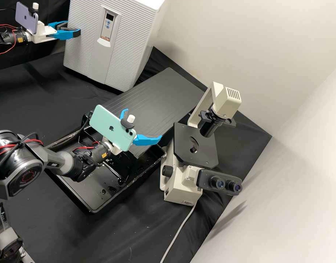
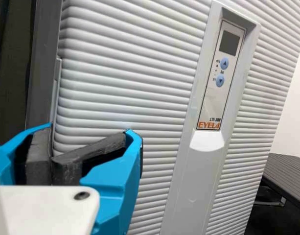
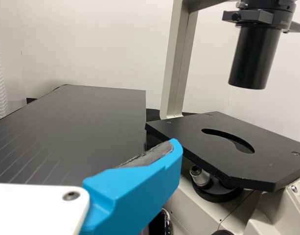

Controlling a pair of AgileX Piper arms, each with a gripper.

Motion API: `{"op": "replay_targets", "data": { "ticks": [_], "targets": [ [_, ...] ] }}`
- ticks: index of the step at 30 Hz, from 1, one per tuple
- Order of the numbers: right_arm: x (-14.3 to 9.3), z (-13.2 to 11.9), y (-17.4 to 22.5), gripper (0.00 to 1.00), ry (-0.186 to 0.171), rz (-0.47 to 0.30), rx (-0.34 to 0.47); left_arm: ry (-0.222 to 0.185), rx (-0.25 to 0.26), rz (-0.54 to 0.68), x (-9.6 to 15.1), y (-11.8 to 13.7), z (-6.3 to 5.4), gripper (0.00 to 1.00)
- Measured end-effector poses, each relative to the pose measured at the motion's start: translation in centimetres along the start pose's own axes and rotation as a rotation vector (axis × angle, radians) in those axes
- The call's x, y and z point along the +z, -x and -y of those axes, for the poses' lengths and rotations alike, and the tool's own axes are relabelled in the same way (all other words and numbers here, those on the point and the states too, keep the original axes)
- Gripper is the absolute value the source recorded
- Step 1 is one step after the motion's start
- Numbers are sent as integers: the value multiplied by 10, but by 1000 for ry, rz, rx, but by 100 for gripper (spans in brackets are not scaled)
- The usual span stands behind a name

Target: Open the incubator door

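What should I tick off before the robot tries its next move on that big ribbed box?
1. Left gripper at the door's side edge: ok.
2. Firm hold on the door: cannot tell.
3. Door swung wide: not ok; it looks closed or nearly so.
4. Right gripper away from the door: ok; it is nearer the microscope, fingers open with nothing between them.
5. Enough swing room beside the black board: cannot tell.

Red cables (image 1: 5, 147) run along the dark grey arms (image 1: 58, 162); the left gripper (image 1: 73, 29) and right gripper (image 1: 142, 124) are white, with bright blue fingers (image 2: 118, 176) and dark pads (image 2: 38, 159).
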Motion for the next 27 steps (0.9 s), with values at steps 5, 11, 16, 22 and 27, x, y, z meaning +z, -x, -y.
{"op": "replay_targets", "data": {
  "ticks": [5,11,16,22,27],
  "targets": [
    [0,0,0,100,0,0,0,0,-5,-1,6,10,-4,0],
    [0,0,0,100,0,0,0,-2,-17,2,11,20,-4,0],
    [0,0,0,100,0,0,0,-6,-27,14,17,30,-4,0],
    [0,0,0,100,0,0,0,-20,-55,28,27,47,-5,0],
    [0,0,0,100,0,0,0,-53,-91,59,41,70,-8,0]
  ]
}}
